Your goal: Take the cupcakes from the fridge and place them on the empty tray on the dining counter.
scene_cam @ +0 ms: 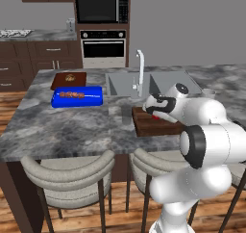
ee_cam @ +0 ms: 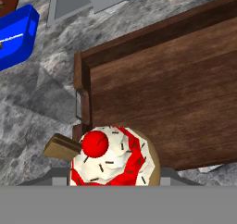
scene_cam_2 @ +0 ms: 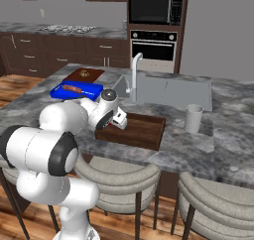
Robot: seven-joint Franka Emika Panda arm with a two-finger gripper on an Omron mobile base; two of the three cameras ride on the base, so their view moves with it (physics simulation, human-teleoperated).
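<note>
Currently my gripper (ee_cam: 115,183) grips the red-topped cupcake (ee_cam: 113,156), lower centre, at the tray (ee_cam: 176,93) rim; I should carry it inward before releasing.

Blue tray (scene_cam: 77,97) holding skewered brown pieces, reddish-brown board (scene_cam: 68,80) just behind it, grey cup (scene_cam_2: 193,118) right of sink (scene_cam_2: 168,92), beige stools (scene_cam: 67,179) below.

Arm folded low, forearm reaching forward, wrist pitched down; end effector (scene_cam_2: 120,121) jaws partly apart, clamped round cupcake (ee_cam: 115,159).
</note>
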